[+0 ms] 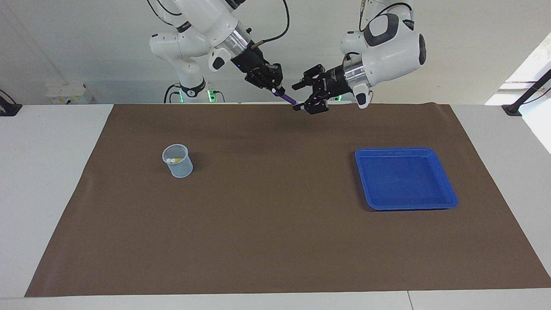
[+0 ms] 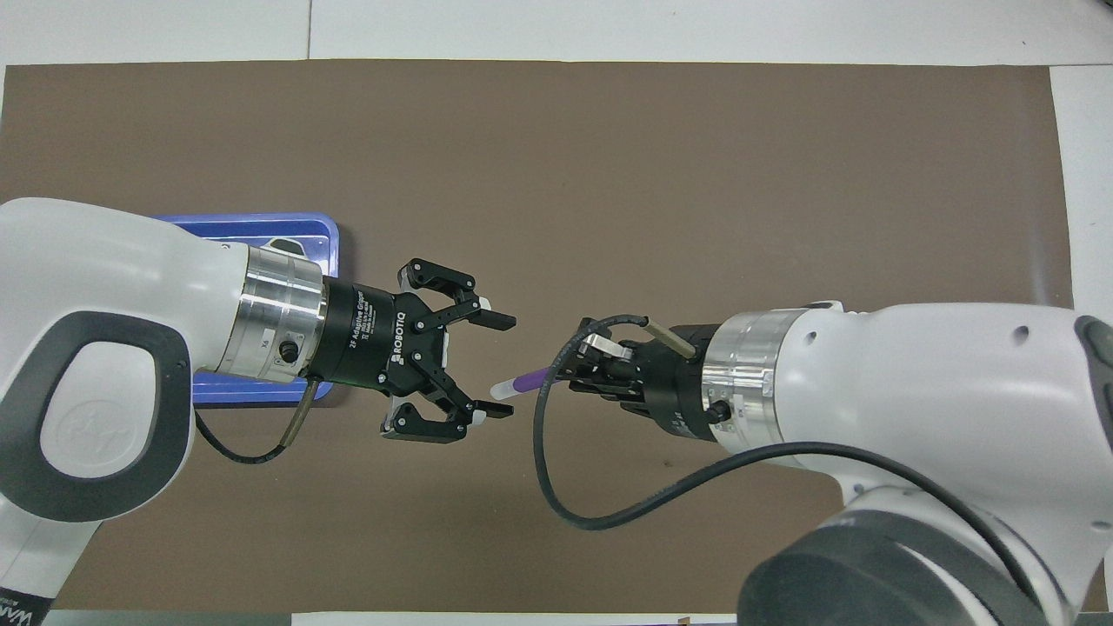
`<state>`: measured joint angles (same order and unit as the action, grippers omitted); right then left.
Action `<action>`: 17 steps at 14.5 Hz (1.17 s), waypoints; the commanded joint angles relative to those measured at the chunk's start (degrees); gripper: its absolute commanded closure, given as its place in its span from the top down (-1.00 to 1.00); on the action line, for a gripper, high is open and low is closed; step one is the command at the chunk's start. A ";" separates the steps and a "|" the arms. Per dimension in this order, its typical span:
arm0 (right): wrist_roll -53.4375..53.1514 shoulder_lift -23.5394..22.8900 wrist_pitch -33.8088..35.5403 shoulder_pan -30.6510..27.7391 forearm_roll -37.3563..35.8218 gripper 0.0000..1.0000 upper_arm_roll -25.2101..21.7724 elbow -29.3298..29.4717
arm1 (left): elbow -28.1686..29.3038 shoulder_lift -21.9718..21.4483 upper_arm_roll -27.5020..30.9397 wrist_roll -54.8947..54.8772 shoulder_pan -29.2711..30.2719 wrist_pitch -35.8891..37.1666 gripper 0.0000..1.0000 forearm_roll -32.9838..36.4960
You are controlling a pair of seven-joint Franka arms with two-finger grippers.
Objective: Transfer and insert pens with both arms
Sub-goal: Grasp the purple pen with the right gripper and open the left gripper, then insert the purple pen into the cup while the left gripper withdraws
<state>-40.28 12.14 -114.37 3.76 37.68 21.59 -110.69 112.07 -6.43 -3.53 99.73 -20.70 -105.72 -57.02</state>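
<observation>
Above the brown mat, the right pincer (image 1: 275, 88) clamps the purple pen (image 1: 287, 98); the left pincer (image 1: 306, 95), spread wide, should back straight off before the cup (image 1: 177, 160) insertion.

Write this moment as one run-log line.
stage: handover | right tool: shut on purple pen, above mat | left tool: open beside pen tip | cup: pens inside | tray: empty

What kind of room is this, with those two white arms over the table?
Most likely a robotics lab set up for practice tasks. Two white robot arms hang over a brown mat on a plain white table. A few simple props are laid out: a blue tray, a small cup and a purple pen.
</observation>
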 commanded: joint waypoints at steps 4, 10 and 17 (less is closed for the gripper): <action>27.57 -1.85 20.31 -14.47 -7.86 -1.00 -0.06 8.11 | -0.70 -0.77 0.63 0.38 -0.30 -2.99 1.00 8.37; 56.25 -1.06 19.30 -17.02 -30.81 -1.00 -0.15 5.24 | -1.23 -0.42 0.54 0.29 -0.48 -7.57 1.00 16.59; 68.14 1.48 5.65 -22.66 -33.02 -1.00 -0.15 -10.23 | -1.15 -0.60 0.89 0.38 3.64 -11.61 1.00 16.68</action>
<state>26.98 10.24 -106.95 -18.35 5.39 20.68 -116.03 110.72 -6.41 -2.66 99.69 -18.62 -116.31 -41.45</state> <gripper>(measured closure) 0.815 0.000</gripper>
